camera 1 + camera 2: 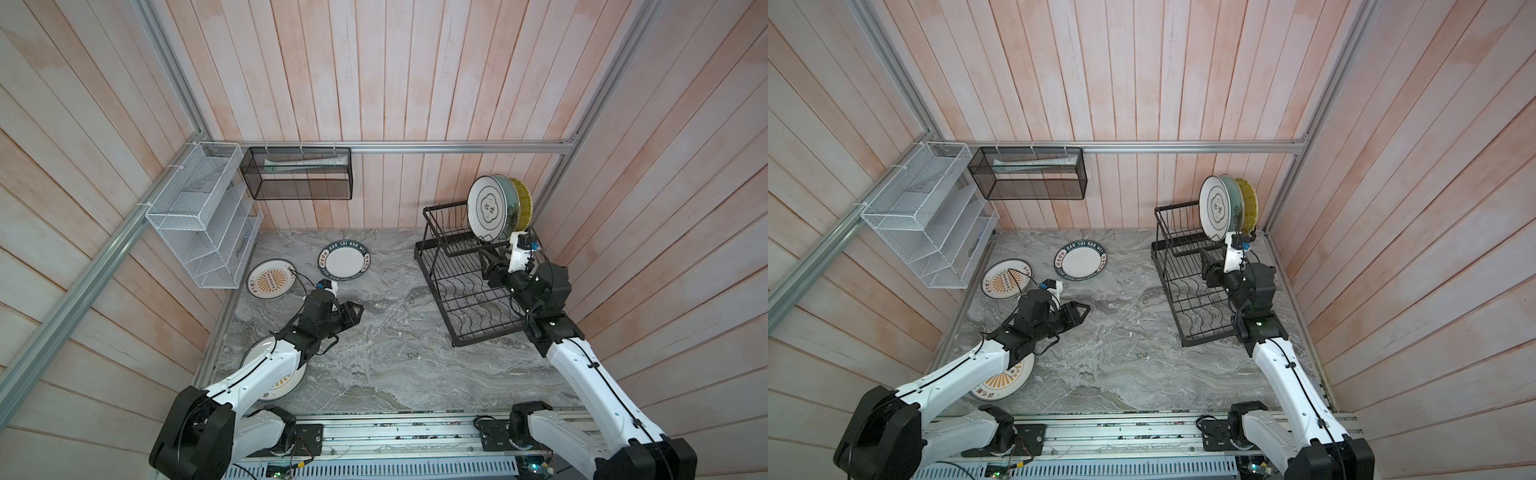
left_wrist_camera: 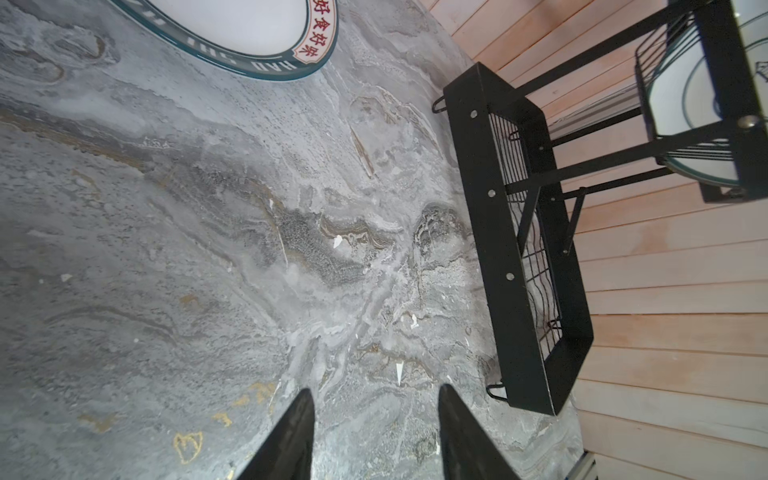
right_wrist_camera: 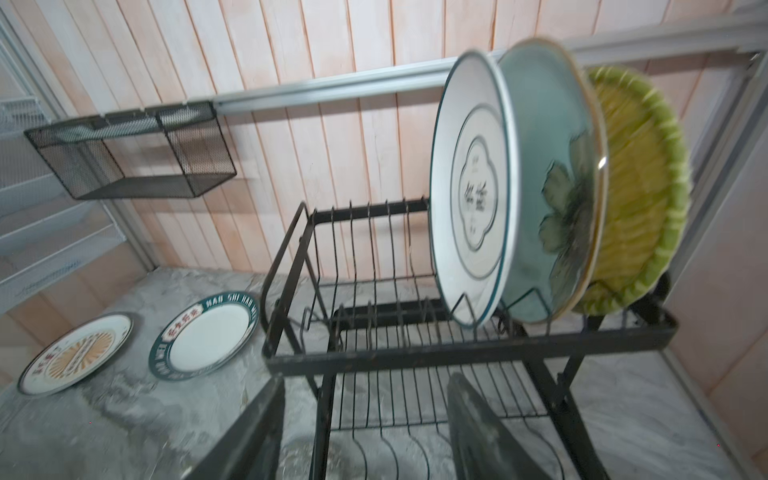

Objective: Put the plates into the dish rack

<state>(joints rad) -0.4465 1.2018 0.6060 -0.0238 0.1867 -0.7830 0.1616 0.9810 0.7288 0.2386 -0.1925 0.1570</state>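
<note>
Observation, both arms.

Left gripper (image 2: 376, 390): I see its jaws apart with nothing between them. It hangs over the bare grey marble countertop (image 1: 395, 353), near the middle, touching no plate.

Right gripper (image 3: 365, 378): jaws apart and empty. In both top views it sits above the lower tray of the dish rack (image 1: 433, 293), just in front of the upper basket and below the standing plates. The right wrist view is blurred, so I cannot judge fine contact there.

Plates in the rack: three stand on edge in the upper basket, at the end nearest the right wall. In order they are the white plate with dark ring (image 1: 492, 208), the pale teal flower plate (image 3: 540, 166), and the yellow woven-look plate (image 3: 640, 187) closest to the wall. They sit close together; I cannot tell whether they touch.

Plates on the countertop: three lie flat. The lettered-rim plate (image 1: 345, 262) is toward the back, left of the rack and well apart from it. The far sunburst plate (image 1: 271, 279) lies just beside it, near the white mesh shelf (image 1: 199, 224). The near sunburst plate (image 1: 1009, 378) is partly hidden under the left arm.
</note>
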